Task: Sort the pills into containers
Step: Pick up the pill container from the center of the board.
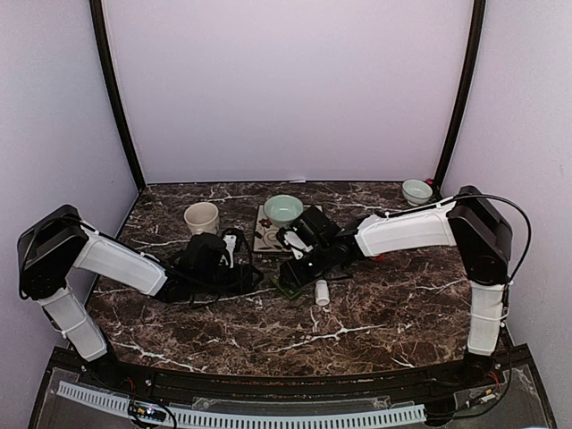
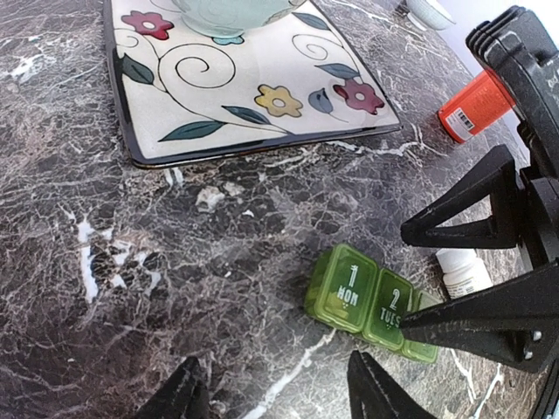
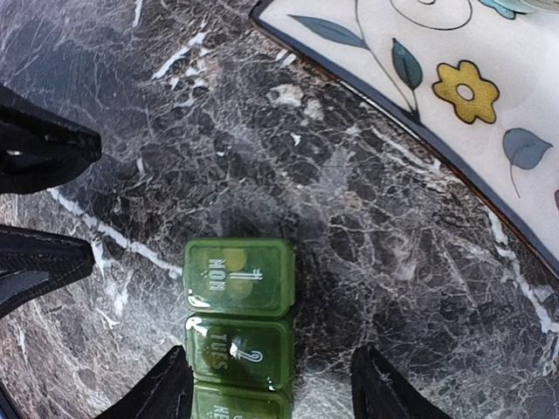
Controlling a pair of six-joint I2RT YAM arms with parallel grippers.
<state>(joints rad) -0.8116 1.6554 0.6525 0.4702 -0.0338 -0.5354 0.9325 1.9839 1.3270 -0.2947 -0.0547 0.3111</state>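
**Straddling the pill box, lids down**

Your right hand (image 3: pixel 271 384) is spread wide with nothing in it. The pill box (image 3: pixel 238 323) lies on the table (image 3: pixel 105 78) between its fingers. The box's long axis runs straight out from that hand: WED end under the wrist, TUES in the middle, MON farthest out. One finger sits just beside the box's edge; whether it touches cannot be told.

Your left hand (image 2: pixel 275 397) is also open and empty. It sits short of the box, which lies ahead of it and off to its right, MON end nearest. The right hand is the nearer, so I judge it better placed to work the lids.

Box: translucent green, three square compartments in a strip, pale numerals and day names, every lid in view shut. Yellowish pills can be faintly made out through the MON lid.

Beyond the box sits a flowered plate (image 2: pixel 201 109) carrying a pale green bowl (image 1: pixel 282 209). A mug (image 1: pixel 201 217) stands to the plate's left.
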